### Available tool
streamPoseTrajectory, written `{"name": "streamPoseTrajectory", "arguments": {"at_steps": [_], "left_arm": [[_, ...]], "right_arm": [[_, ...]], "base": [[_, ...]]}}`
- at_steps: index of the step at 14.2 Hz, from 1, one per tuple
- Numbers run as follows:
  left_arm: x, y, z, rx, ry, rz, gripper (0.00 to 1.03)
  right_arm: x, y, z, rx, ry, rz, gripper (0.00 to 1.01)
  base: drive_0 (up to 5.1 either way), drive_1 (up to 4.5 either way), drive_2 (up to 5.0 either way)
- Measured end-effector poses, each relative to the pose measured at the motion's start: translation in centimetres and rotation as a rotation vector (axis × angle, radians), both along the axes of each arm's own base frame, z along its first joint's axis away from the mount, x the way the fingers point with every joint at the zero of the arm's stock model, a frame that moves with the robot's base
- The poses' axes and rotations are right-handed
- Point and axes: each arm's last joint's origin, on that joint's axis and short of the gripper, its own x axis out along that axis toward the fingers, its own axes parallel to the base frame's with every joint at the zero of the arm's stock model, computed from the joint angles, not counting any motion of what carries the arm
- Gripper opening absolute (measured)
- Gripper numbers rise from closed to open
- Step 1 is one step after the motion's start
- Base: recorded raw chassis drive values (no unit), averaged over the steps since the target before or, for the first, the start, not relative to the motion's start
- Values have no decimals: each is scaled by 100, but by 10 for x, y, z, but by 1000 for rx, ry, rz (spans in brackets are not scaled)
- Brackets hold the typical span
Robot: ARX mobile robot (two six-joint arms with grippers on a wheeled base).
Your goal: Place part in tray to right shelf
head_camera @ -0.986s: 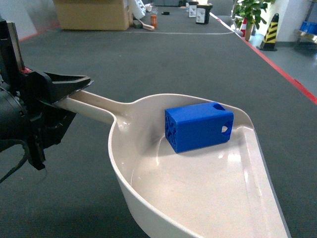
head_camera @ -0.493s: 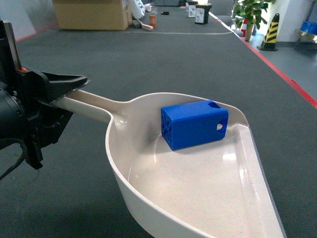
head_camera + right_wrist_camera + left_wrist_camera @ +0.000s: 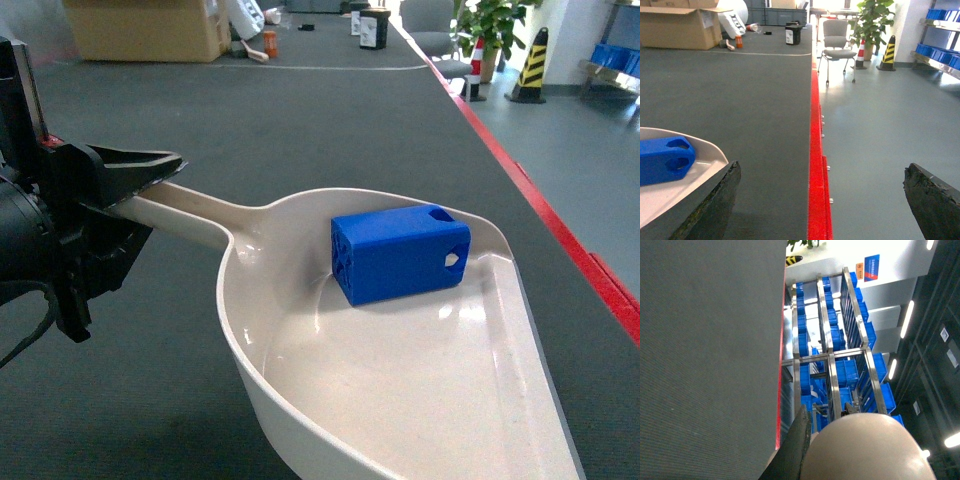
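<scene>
Two black fingers of the left gripper point(image 3: 150, 185) are clamped on the end of the cream scoop's handle point(image 3: 190, 215), at about nine o'clock in the head view. From there the handle runs toward four o'clock and widens into the glossy scoop point(image 3: 420, 390), which is held above the dark grey carpeted table top point(image 3: 300, 120). Inside the scoop, near its back wall, lies the bright-blue block point(image 3: 400, 253) on its side, cross-ribbed end face turned toward the handle, a round hole on top and a teardrop hole in the far end.

Right gripper point(image 3: 822, 200): its two dark fingers point(image 3: 715, 205) stand wide apart at the bottom corners of the right wrist view, holding nothing; the scoop's rim and the block show at nine o'clock there.

A red edge rail point(image 3: 815, 150) separates the table top from smooth grey floor. The left wrist view shows a steel rack point(image 3: 830, 355) loaded with blue crates point(image 3: 845, 370), well apart from the scoop.
</scene>
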Motion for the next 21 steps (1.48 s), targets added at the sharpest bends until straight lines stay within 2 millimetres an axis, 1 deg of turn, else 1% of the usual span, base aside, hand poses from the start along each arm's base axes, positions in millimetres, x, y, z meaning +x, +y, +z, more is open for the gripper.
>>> {"name": "streamPoseTrajectory", "arguments": {"at_steps": [7, 21], "left_arm": [[0, 0, 1, -1, -3, 0, 14], [0, 0, 1, 0, -4, 0, 14]], "right_arm": [[0, 0, 0, 0, -2, 0, 98], [0, 0, 0, 0, 1, 0, 98]], "base": [[492, -145, -333], [502, -238, -238]]}}
